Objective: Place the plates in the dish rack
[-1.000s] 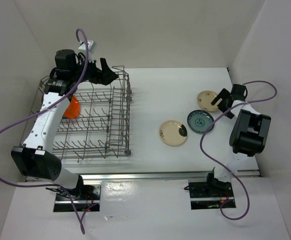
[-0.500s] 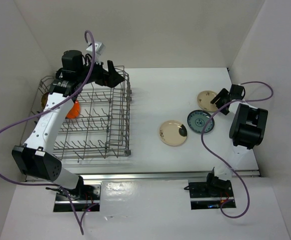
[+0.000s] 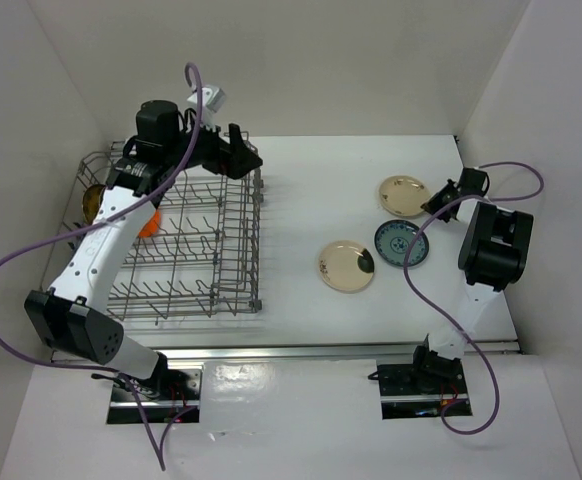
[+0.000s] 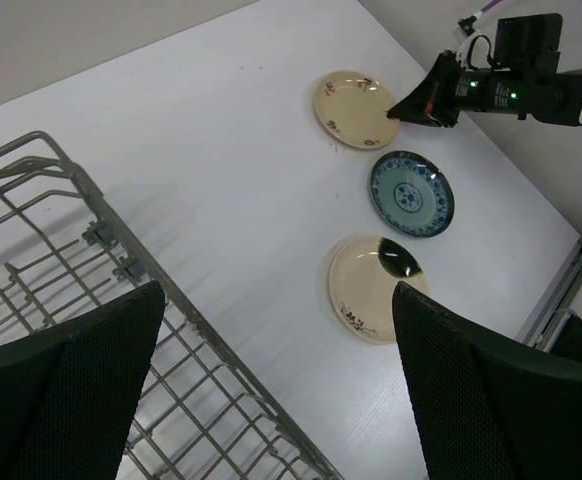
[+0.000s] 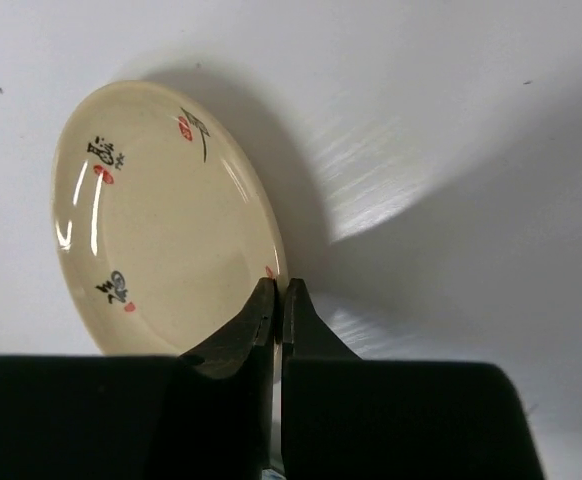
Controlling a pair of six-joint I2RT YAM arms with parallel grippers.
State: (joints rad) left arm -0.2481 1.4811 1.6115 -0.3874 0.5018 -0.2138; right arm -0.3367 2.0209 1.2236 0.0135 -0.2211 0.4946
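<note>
My right gripper (image 5: 279, 290) is shut on the near rim of a beige plate (image 5: 161, 220), which stands tilted up off the white table; from above this plate (image 3: 403, 195) lies far right with the gripper (image 3: 431, 206) at its right edge. A blue-and-white plate (image 3: 401, 243) and a second beige plate (image 3: 347, 266) lie flat just in front of it. The dish rack (image 3: 239, 250) stands at the left, with an orange plate (image 3: 149, 222) and a dark gold plate (image 3: 91, 200) in its left part. My left gripper (image 3: 243, 158) hangs open and empty above the rack's far right corner.
White walls close in the table on the left, back and right. In the left wrist view the rack's rim (image 4: 121, 270) runs under my open fingers (image 4: 81, 380), and the three plates and the right gripper (image 4: 403, 106) lie beyond.
My right gripper has shut on the beige plate's rim, and the plate has shifted left and tipped up. The left arm has swung right along the rack's far edge, still open.
</note>
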